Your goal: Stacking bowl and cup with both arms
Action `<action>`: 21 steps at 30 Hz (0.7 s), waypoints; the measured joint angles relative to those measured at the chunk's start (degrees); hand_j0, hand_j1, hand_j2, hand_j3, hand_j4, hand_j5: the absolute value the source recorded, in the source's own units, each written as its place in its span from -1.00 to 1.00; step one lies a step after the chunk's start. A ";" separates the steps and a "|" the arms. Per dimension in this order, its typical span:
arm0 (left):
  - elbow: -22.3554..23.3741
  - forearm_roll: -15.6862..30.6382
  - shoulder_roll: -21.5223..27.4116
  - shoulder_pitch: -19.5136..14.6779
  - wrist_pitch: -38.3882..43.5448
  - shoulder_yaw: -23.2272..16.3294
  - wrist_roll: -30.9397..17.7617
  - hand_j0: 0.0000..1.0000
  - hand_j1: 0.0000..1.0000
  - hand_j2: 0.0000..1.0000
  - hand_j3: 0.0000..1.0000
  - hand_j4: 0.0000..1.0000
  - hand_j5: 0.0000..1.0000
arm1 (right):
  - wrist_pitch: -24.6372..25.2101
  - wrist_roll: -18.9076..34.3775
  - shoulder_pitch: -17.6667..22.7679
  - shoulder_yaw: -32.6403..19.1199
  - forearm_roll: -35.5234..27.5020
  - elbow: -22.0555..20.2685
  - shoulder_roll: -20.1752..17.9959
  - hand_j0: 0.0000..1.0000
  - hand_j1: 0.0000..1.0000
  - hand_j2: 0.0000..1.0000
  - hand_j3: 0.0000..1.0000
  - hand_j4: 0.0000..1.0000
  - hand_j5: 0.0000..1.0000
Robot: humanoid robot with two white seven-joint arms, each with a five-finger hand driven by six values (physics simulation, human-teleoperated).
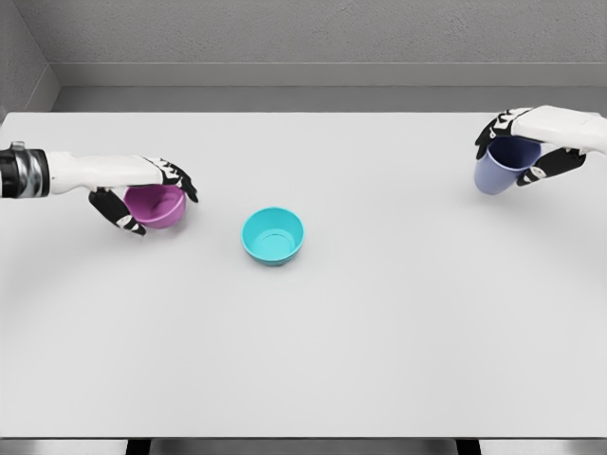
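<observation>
A purple bowl [157, 205] sits at the table's left, with my left hand [152, 199] curled around its rim from above and the side. At the far right a blue-lavender cup [501, 167] hangs tilted, open mouth facing up and right, with my right hand [520, 152] shut on it. A teal bowl [273, 235] stands upright and alone on the table between the two hands, closer to the left one. Whether the purple bowl touches the table I cannot tell.
The white table [379, 332] spreads wide in front, its near edge along the bottom of the view. A grey wall and floor lie behind its far edge.
</observation>
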 measured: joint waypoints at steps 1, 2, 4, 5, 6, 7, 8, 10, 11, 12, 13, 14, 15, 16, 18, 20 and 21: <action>-0.05 0.03 -0.10 -0.08 0.02 0.01 0.01 0.56 0.56 0.56 0.56 0.56 0.56 | 0.00 -0.21 0.00 -0.02 -0.08 -0.09 0.00 0.13 0.13 0.13 0.13 0.13 0.13; -0.10 0.03 -0.20 -0.17 0.02 0.00 -0.03 0.56 0.56 0.56 0.56 0.56 0.56 | 0.00 -0.36 0.00 -0.03 -0.17 -0.21 0.02 0.12 0.12 0.12 0.12 0.12 0.12; -0.27 0.07 -0.34 -0.70 0.03 0.00 -0.04 0.56 0.56 0.56 0.56 0.56 0.56 | 0.01 -0.55 0.09 -0.05 -0.43 -0.47 0.11 0.12 0.12 0.12 0.12 0.12 0.12; -0.44 0.07 -0.38 -0.79 0.03 0.00 -0.06 0.56 0.56 0.56 0.56 0.56 0.56 | 0.01 -0.60 0.09 -0.05 -0.64 -0.59 0.15 0.12 0.12 0.12 0.12 0.12 0.12; -0.63 0.07 -0.45 -0.79 0.03 0.00 -0.07 0.56 0.56 0.56 0.56 0.56 0.56 | 0.01 -0.64 0.09 -0.05 -0.85 -0.73 0.17 0.12 0.12 0.12 0.12 0.12 0.12; -0.90 0.06 -0.51 -0.96 0.02 -0.01 -0.10 0.56 0.56 0.56 0.56 0.56 0.56 | 0.01 -0.67 0.18 -0.05 -1.01 -0.89 0.17 0.12 0.12 0.12 0.12 0.12 0.12; -1.22 0.07 -0.55 -1.32 0.02 0.00 -0.13 0.56 0.56 0.56 0.56 0.56 0.56 | 0.00 -0.68 0.18 -0.05 -1.11 -1.01 0.18 0.12 0.12 0.12 0.12 0.12 0.12; -1.79 0.10 -0.61 -1.40 0.03 0.00 -0.17 0.56 0.56 0.56 0.56 0.56 0.56 | 0.00 -0.70 0.18 -0.05 -1.20 -1.24 0.20 0.12 0.12 0.12 0.12 0.12 0.12; -2.01 0.10 -0.64 -1.49 0.02 0.00 -0.22 0.56 0.56 0.56 0.56 0.56 0.56 | 0.00 -0.71 0.18 -0.05 -1.24 -1.38 0.19 0.12 0.12 0.12 0.12 0.12 0.12; -2.18 0.11 -0.69 -1.75 0.03 -0.01 -0.24 0.56 0.56 0.56 0.56 0.56 0.56 | 0.01 -0.72 0.18 -0.05 -1.29 -1.49 0.16 0.12 0.12 0.12 0.12 0.12 0.12; -2.35 0.09 -0.76 -1.76 0.03 -0.01 -0.24 0.56 0.56 0.56 0.56 0.56 0.56 | 0.00 -0.72 0.18 -0.04 -1.30 -1.56 0.14 0.12 0.12 0.12 0.12 0.12 0.12; -2.51 0.10 -0.85 -1.76 0.02 -0.03 -0.25 0.56 0.56 0.56 0.56 0.56 0.56 | 0.01 -0.72 0.18 -0.03 -1.30 -1.62 0.13 0.12 0.12 0.12 0.12 0.12 0.12; -2.63 0.09 -0.97 -1.76 0.02 -0.04 -0.26 0.56 0.56 0.56 0.56 0.56 0.56 | 0.00 -0.72 0.18 -0.02 -1.30 -1.65 0.14 0.12 0.12 0.12 0.12 0.12 0.12; -2.71 0.10 -1.06 -1.76 0.02 -0.04 -0.27 0.56 0.56 0.56 0.56 0.56 0.56 | 0.00 -0.72 0.18 0.00 -1.30 -1.68 0.15 0.12 0.12 0.12 0.12 0.12 0.12; -2.81 0.10 -1.27 -2.11 0.03 -0.05 -0.27 0.56 0.56 0.56 0.56 0.56 0.56 | 0.00 -0.73 0.18 0.01 -1.30 -1.72 0.16 0.12 0.12 0.12 0.12 0.12 0.12; -2.91 0.08 -1.52 -2.20 0.02 -0.07 -0.27 0.56 0.56 0.56 0.56 0.56 0.56 | 0.00 -0.73 0.18 0.00 -1.33 -1.76 0.16 0.12 0.12 0.12 0.12 0.12 0.12; -2.96 0.08 -1.60 -2.28 0.02 -0.07 -0.28 0.56 0.56 0.56 0.56 0.56 0.56 | 0.00 -0.72 0.26 0.01 -1.33 -1.79 0.19 0.12 0.12 0.12 0.12 0.12 0.12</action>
